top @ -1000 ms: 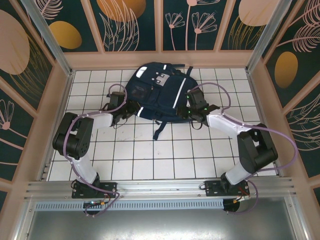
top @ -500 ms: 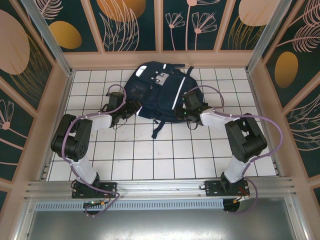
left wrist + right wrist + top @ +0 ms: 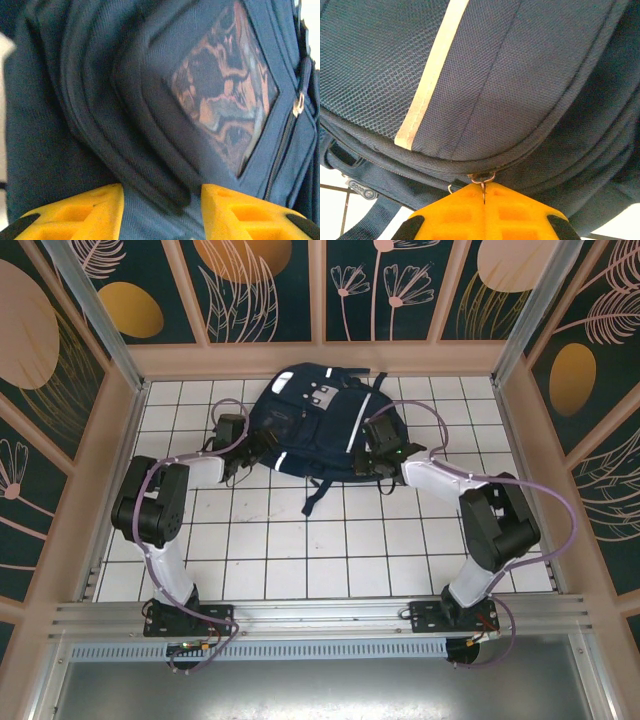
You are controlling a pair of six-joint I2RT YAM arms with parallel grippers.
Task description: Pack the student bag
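Evidently the zip comes first: the student bag [image 3: 315, 425] lies flat at the far middle of the desk [image 3: 300, 540], and the right gripper [image 3: 484, 192] has its jaws pinched shut on a zipper pull [image 3: 482, 178]. The left gripper [image 3: 161, 200] holds its jaws apart astride a padded seam, probably to brace the bag.

A robot lab test cell: white gridded table [image 3: 300, 550], aluminium frame rails [image 3: 320, 612], and leaf-patterned wall panels [image 3: 265, 290] enclosing it.

One student bag [image 3: 315, 425], one left gripper [image 3: 162, 200], one right gripper [image 3: 484, 192]
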